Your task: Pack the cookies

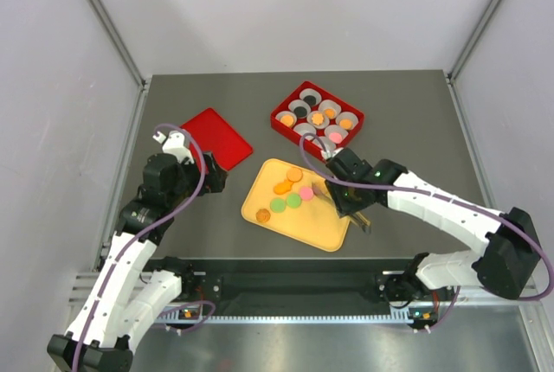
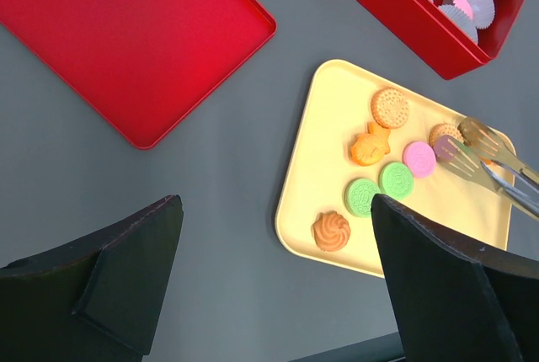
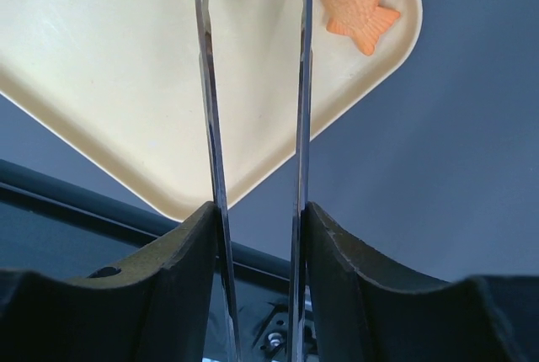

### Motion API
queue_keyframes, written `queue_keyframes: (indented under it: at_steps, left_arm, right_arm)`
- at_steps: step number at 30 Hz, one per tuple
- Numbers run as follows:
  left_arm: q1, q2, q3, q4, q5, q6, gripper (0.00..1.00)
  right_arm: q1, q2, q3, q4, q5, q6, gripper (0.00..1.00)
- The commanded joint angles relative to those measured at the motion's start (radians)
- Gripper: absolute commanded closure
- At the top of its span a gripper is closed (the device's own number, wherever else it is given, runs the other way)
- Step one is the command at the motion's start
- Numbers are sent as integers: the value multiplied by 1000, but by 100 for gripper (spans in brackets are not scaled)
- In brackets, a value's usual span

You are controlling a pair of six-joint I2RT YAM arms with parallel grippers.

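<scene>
Nearest the lens in the right wrist view, the matte black fingers (image 3: 194,252) of the right gripper (image 3: 257,219) are pressed against the outer faces of a pair of thin, polished metal tongs (image 3: 209,126), which are clamped between them. The two blades are held apart and roughly parallel. Their flattened, slotted tips (image 2: 459,156) are spread over the far corner of a smooth, pale yellow tray (image 3: 126,126) with rounded corners.

Between the tips a round, ridged orange-tan cookie (image 2: 442,135) is partly seen. Whether it is pinched cannot be told.

Just beside the tips lies a flat pink cookie (image 2: 418,158). Beyond it two green cookies (image 2: 395,180) with embossed faces are found, with a fish-shaped cookie (image 2: 370,145) and a grid-patterned round cookie (image 2: 390,108) near them. A swirl-topped cookie (image 2: 331,231) sits well apart, by the tray's opposite edge.

Past the tray, ahead of the tongs, a glossy red box (image 1: 281,121) is set, lined with pleated white paper cups (image 1: 310,93). Orange, black and pink cookies (image 1: 318,118) are seen inside several of them.

Farthest from the tongs, a shallow red lid (image 2: 126,34) with a raised rim lies on the matte grey table (image 2: 227,210). Beside the lid the left gripper (image 2: 276,202) is held above the table with its jaws spread wide and nothing between them.
</scene>
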Motion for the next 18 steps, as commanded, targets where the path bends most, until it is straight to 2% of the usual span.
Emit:
queue_keyframes:
  at_steps: [1,7,18]
  left_arm:
    - [-3,-18,-9,31,5,9,1]
    - [-3,-18,-9,27,7,9,1]
    - [-3,-8,-9,30,11,11,1]
  right_arm:
    - [-24,4,54,5,-14,-22,60]
    - [-59,-19,100,-24,-18,-42,69]
    - [-79,-42,225,-70,-22,-69,69]
